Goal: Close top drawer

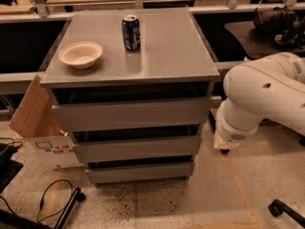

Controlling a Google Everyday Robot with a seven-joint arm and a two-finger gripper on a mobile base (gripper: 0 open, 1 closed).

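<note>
The top drawer (131,114) is the tallest grey front of the cabinet, just under the grey top surface (167,56). A dark gap shows above its front panel. My white arm (267,94) fills the right side of the view. The gripper (223,143) is at the arm's lower end, just right of the cabinet's right edge in line with the second drawer (136,148) in my view. It is apart from the drawer fronts and holds nothing that I can see.
A white bowl (81,54) and a blue can (131,32) stand on the cabinet top. A third drawer (140,171) is at the bottom. A cardboard box (40,123) leans at the left. Cables (52,204) lie on the floor. Dark tables stand behind.
</note>
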